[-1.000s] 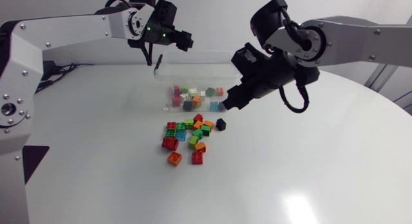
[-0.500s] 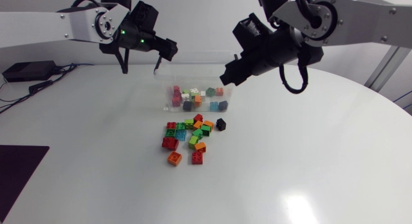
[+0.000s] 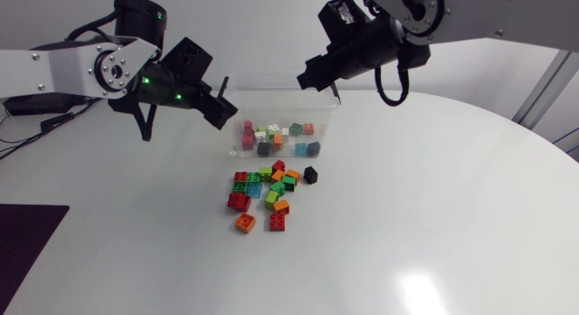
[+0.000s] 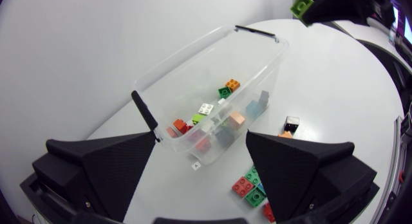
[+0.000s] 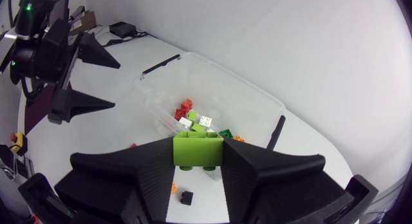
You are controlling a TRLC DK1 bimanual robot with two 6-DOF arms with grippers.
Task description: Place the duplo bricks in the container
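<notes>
Our right gripper (image 5: 198, 154) is clamped on 1 lime-green duplo brick (image 5: 197, 147), which sits squarely between its 2 fingers. The clear container (image 5: 238, 89) is ahead of and below them, with mixed bricks (image 5: 193, 118) on its floor. Our left gripper (image 4: 201, 135) is spread wide and holds nothing, with the container straight ahead of its fingertips and loose bricks (image 4: 252, 185) on the table close by 1 finger.

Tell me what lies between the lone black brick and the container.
Only bare table. In the head view a clear strip separates the black brick from the near wall of the container; the left wrist view shows the same gap.
</notes>
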